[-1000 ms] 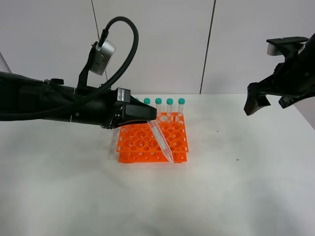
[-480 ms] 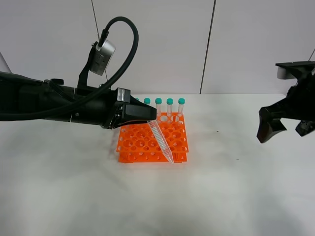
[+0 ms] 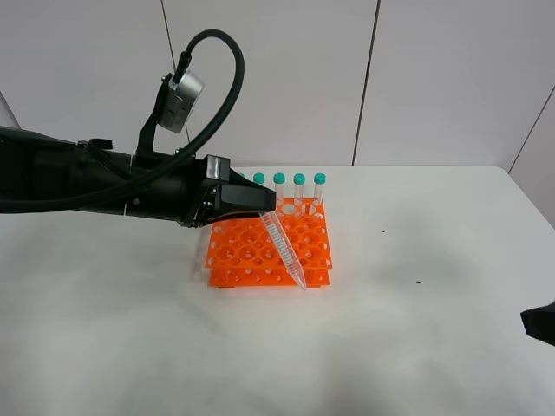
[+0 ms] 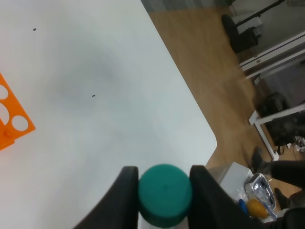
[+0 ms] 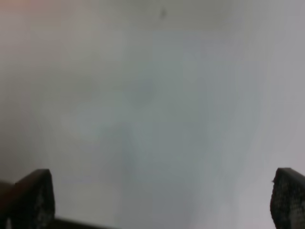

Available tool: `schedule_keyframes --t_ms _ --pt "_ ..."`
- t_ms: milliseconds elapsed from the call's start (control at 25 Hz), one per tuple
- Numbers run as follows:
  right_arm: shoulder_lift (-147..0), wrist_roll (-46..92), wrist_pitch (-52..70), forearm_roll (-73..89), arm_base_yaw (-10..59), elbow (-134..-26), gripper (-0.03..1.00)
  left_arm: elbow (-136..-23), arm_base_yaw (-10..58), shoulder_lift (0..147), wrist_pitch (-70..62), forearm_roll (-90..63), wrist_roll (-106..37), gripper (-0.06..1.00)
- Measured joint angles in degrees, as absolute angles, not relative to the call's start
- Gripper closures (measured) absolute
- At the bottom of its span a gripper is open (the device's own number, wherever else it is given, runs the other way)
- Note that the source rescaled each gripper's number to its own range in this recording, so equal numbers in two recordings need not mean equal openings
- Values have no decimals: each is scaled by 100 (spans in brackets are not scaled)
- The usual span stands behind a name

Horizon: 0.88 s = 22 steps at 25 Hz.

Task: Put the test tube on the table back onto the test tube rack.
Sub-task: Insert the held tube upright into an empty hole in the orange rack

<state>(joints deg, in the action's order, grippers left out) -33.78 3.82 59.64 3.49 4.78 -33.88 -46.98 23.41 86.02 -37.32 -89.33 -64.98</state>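
My left gripper [image 3: 264,211] is shut on the teal cap [image 4: 165,193] of the test tube [image 3: 284,251]. The tube hangs tilted, its pointed tip by the front right corner of the orange test tube rack [image 3: 251,251]; whether the tip is in a hole, I cannot tell. Several teal-capped tubes [image 3: 299,186] stand upright in the rack's back row. One rack corner [image 4: 12,121] shows in the left wrist view. My right gripper [image 5: 161,200] is open and empty over the white table [image 5: 152,95]. Only a dark part of it [image 3: 539,323] shows at the right edge of the high view.
The white table [image 3: 416,347] spreads wide around the rack. Its rounded corner and edge [image 4: 209,138] show in the left wrist view, with floor and furniture beyond. The left arm's black body and cable [image 3: 104,186] hang over the table's left half.
The right arm has moved level from the upper right to the lower right edge of the high view. The left arm and the tube have not moved.
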Motion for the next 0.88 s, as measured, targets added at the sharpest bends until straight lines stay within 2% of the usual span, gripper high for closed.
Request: schedule_keyframes --t_ms 240,480,880 --pt "-1311 382 5849 324 478 -2872 -3 -4698 2341 8602 -3732 -8923 -6498 94" --pt "-135 382 5844 305 478 -2872 -3 -4698 2341 8602 -3732 -8889 -6498 94" --pt "31 367 5844 257 478 -2872 -3 -4698 2341 8595 -3738 -8889 -6493 94"
